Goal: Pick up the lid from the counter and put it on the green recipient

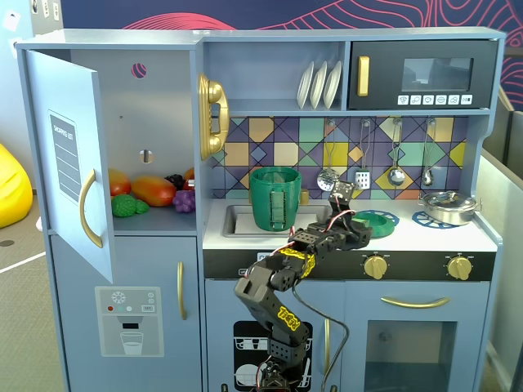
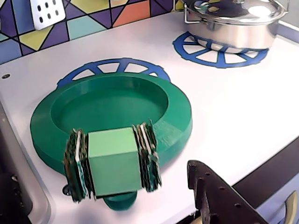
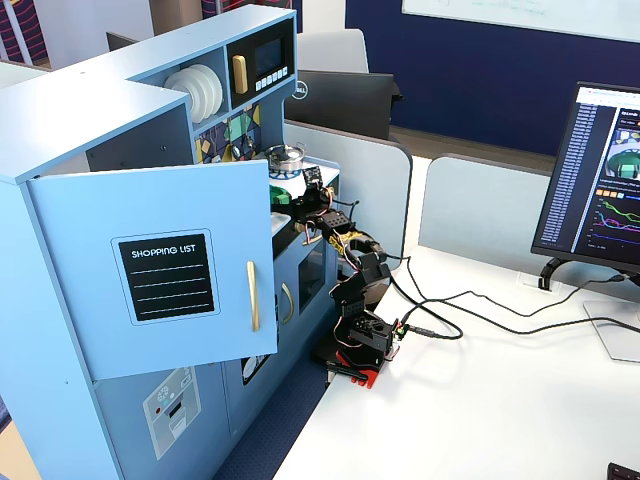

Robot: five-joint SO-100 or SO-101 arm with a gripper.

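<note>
Tool pinching the lid by its block knob, low over the counter edge; clear white counter between lid and silver pot.

Matt plastic lid, shiny metal pot

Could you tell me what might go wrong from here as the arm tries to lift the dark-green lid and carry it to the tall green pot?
1. In the wrist view, the light green block-shaped knob sits between two ribbed faces, but the gripper is largely out of frame, so grip security is unclear; the round dark-green plastic lid could slip.
2. The shiny silver metal pot stands nearby; a wide swing might clip it.
3. The tall dark-green cylindrical pot has a high rim, so a low carry could knock it.
</note>
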